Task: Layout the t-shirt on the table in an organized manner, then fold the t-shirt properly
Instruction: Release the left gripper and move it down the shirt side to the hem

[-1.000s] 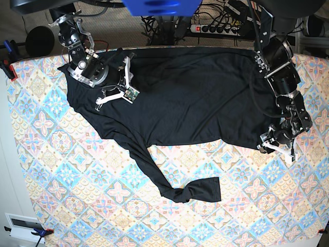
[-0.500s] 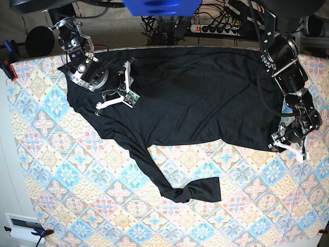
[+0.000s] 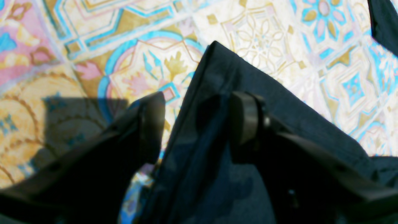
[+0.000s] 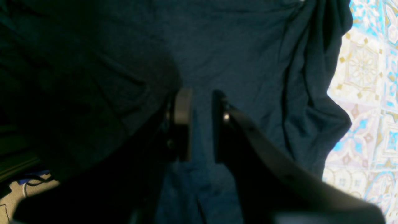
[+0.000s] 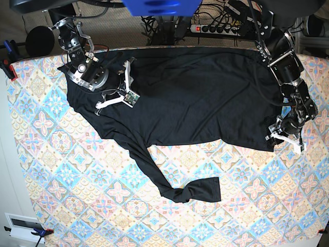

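A thin black knit shirt [image 5: 195, 98], soft and matt with a faint sheen along its folds, lies creased on the surface [image 5: 77, 206], which is covered by a smooth printed cloth in pastel tile patterns. The left tool [image 3: 199, 124] shows dark, matt plastic fingers [image 3: 244, 119] with smooth rounded pads. The right tool [image 4: 202, 121] has the same dull black plastic, with white plastic parts.

My two arms are black with silver joint housings; seen against the t-shirt [image 5: 195, 98], the right gripper [image 5: 114, 98] has white finger brackets and a small green board, and the left gripper [image 5: 284, 138] has white brackets too
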`<state>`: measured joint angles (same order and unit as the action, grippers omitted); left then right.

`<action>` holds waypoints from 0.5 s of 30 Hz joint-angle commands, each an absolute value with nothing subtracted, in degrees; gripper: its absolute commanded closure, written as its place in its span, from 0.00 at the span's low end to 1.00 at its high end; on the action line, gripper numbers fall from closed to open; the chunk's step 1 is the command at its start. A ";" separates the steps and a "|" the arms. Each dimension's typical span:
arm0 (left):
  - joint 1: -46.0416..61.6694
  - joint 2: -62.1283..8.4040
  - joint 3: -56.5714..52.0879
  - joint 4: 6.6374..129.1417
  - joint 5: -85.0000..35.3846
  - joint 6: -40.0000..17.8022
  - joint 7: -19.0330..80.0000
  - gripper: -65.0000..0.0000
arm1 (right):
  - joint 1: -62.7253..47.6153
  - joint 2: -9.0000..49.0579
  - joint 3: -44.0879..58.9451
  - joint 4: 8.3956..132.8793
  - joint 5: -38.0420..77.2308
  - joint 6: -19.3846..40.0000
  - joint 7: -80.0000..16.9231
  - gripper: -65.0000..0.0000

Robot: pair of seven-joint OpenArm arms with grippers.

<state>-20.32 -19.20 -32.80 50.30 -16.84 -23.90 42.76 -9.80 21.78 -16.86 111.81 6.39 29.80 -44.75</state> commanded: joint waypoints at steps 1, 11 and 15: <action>-20.18 -19.12 -32.57 50.15 -17.45 -24.22 47.25 0.63 | -9.19 22.20 -16.66 112.75 6.99 29.67 -43.56 0.84; -19.91 -19.30 -32.48 50.59 -20.44 -24.22 47.87 0.93 | -9.19 22.20 -16.57 112.84 6.99 29.67 -43.56 0.84; -18.77 -19.30 -32.75 56.31 -20.53 -24.22 47.78 1.00 | -9.10 22.20 -14.29 112.75 6.99 29.67 -43.56 0.84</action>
<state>-17.96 -18.50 -32.77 55.44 -20.12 -23.99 47.66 -9.82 21.65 -15.33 111.81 6.87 30.11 -44.53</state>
